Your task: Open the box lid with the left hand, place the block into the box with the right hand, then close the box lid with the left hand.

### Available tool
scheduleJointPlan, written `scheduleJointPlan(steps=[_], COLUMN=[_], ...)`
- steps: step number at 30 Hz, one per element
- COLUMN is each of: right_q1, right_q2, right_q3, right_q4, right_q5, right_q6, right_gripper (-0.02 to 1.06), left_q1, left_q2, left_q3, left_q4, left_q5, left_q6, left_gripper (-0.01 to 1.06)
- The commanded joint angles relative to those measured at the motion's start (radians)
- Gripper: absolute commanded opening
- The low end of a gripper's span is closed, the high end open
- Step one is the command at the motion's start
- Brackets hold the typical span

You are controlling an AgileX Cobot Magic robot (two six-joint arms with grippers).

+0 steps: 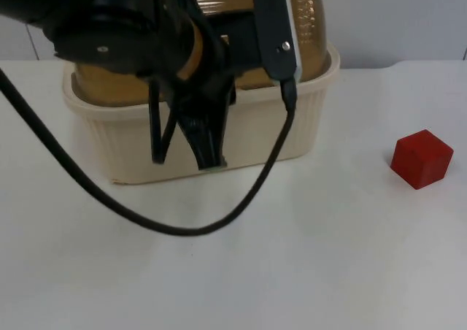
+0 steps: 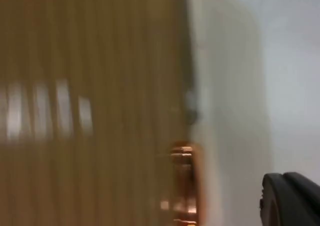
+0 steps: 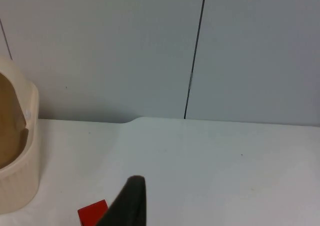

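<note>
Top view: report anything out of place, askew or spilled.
Nothing stands out. The cream box sits flat on the table with its amber lid on it, the left gripper hangs at its front wall, and the red block rests apart to the side, intact.

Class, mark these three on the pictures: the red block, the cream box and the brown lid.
red block [image 1: 421,158], top view, on its front face.
cream box [image 1: 255,136], top view, on its ribbed front wall.
brown lid [image 1: 310,20], top view, on its domed right side.
</note>
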Motion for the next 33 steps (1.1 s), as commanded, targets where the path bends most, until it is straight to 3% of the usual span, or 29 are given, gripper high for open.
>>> scheduleJointPlan(steps=[1,6,15,33], right_q1=[-0.005,-0.005,-0.005,-0.005], right_q2=[-0.001,-0.001,-0.001,-0.001], right_q3=[-0.006,-0.006,-0.006,-0.006], right_q4=[-0.008,-0.008,-0.054,-0.054], right_q5=[-0.011,-0.011,-0.011,-0.009], right_q6=[0.002,0.002,0.002,0.002], right_gripper=[1.05,1.05,1.05,1.05], left_q1=[0.015,0.032,0.039,0.046], left_q2=[0.002,0.006,0.05,0.089], left_q3=[-0.012,-0.012,-0.019,-0.057], left_q4=[0.009,0.009,0.013,0.045], left_q5=[-0.041,-0.077,-0.077,-0.047], left_q6=[-0.01,-0.01,-0.01,-0.01], left_gripper=[0.0,0.0,0.0,0.0])
